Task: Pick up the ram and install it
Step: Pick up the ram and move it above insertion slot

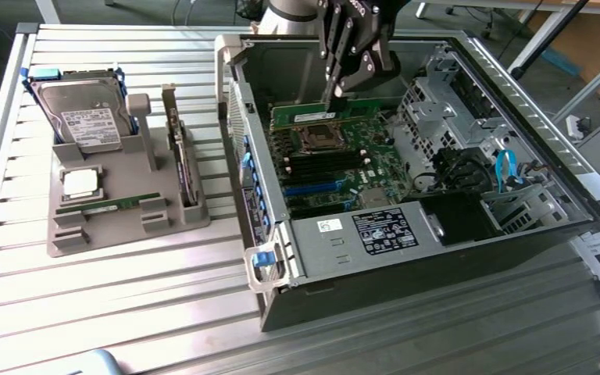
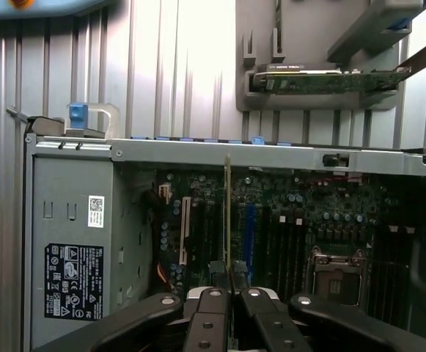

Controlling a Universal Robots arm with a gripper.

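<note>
With the black gripper's (image 1: 339, 92) fingers (image 2: 211, 323) pinched shut on the long thin green ram stick (image 1: 311, 116), held on edge above the green motherboard (image 1: 368, 168), it wants aligning parallel over a black memory slot (image 1: 321, 164), then pressing evenly.

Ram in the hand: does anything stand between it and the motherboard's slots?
Nothing visible does. The hand grips the ram edge-down inside the open case, above the motherboard. The space down to the long slots beside the processor socket looks free. Which slot it lines up with, I cannot tell.
</note>
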